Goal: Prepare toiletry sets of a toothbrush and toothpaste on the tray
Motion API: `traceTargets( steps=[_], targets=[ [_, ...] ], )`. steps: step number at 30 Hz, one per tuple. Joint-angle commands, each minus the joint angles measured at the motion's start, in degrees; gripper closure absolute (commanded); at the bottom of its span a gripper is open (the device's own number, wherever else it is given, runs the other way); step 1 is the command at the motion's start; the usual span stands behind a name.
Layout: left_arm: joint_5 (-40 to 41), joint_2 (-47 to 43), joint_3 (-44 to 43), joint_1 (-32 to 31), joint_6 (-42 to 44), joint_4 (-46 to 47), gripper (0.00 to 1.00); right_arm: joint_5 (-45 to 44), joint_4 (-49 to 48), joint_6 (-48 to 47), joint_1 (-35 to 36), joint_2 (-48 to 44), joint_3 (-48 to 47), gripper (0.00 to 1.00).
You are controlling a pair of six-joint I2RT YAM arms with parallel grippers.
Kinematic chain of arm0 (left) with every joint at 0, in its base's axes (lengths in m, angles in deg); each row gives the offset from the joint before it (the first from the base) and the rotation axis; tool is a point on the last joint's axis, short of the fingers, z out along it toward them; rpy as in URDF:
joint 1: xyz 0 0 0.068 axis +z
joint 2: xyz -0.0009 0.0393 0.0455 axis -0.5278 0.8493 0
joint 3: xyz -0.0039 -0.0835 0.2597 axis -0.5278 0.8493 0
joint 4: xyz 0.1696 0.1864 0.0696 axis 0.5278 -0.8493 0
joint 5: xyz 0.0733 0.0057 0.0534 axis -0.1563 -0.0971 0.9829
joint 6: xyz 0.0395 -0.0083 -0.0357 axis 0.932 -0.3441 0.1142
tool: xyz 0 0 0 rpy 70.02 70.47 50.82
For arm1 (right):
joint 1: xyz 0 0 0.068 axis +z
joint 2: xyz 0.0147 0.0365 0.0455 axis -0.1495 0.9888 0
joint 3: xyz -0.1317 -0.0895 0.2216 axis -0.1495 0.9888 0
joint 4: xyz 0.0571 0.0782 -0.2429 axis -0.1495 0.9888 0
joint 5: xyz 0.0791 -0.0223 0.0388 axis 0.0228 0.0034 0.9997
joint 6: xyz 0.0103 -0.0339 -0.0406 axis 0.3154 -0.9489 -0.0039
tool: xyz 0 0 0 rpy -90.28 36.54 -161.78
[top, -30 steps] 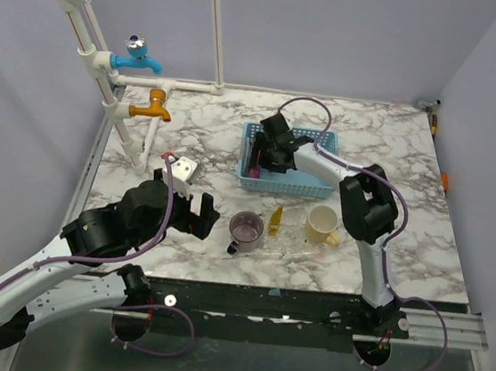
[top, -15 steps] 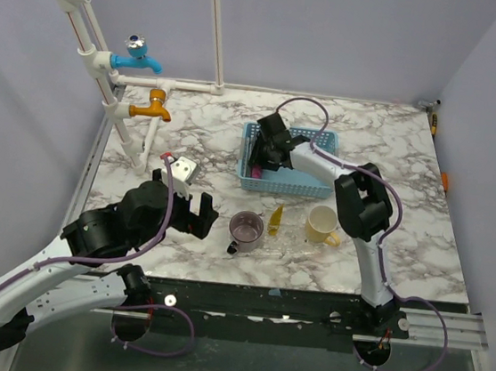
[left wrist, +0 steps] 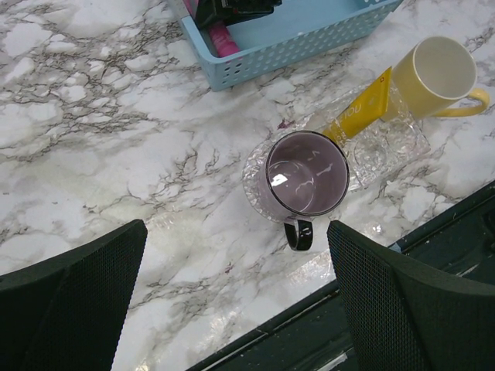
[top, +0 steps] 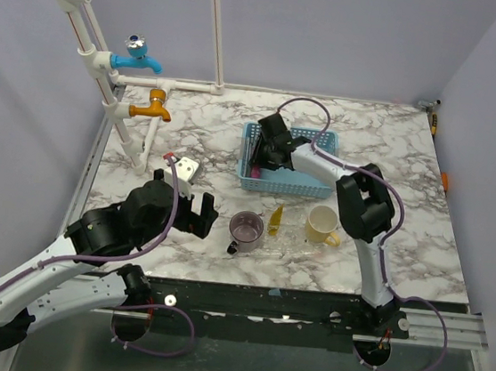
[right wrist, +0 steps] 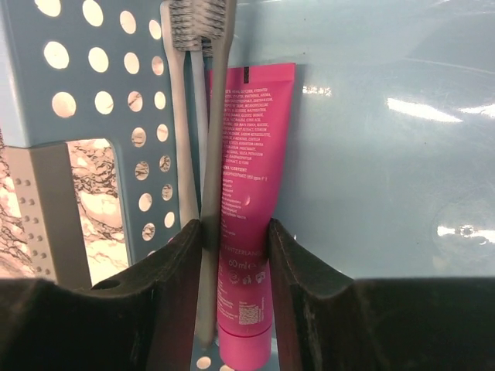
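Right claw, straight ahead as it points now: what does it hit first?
Right claw likely meets the grey toothbrush and magenta toothpaste tube between its fingers first, blue tray floor right behind; depth unclear.

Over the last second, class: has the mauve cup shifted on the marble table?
No. The translucent mauve cup sits where it was, below the blue perforated basket's left corner.

Lavender walls (top: pixel 355 36) enclose a marble table (top: pixel 424 214) with white pipes (top: pixel 214 29).

Right claw (right wrist: pixel 236 232) has slid a bit left in the blue basket (top: pixel 319 192), prob. closer to the pink toothpaste (right wrist: pixel 255 154).
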Motion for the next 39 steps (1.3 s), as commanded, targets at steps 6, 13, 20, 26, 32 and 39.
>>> traceTargets(
  steps=[6,13,20,26,32,39],
  targets=[
    [1.8,0.0,0.6,0.5,0.7,0.4,0.01,-5.8,1.1,-0.4,-0.2,-5.1,3.0,0.76],
    [2.0,0.0,0.7,0.6,0.6,0.3,0.01,-7.5,1.0,-0.9,-0.2,-7.7,3.8,0.77],
    [2.0,0.1,0.7,0.6,0.5,0.4,0.01,-7.0,0.6,-1.3,-0.2,-8.4,3.8,0.72],
    [1.9,0.3,0.7,0.6,0.5,0.3,0.01,-5.6,0.2,-0.4,-0.2,-6.7,4.2,0.56],
    [2.0,0.4,0.7,0.6,0.6,0.3,0.01,-4.2,-0.6,0.0,-0.2,-5.1,5.2,0.54],
    [2.0,0.6,0.7,0.6,0.7,0.3,0.01,-1.8,-1.5,0.6,-0.2,-3.1,5.1,0.54]
  ],
)
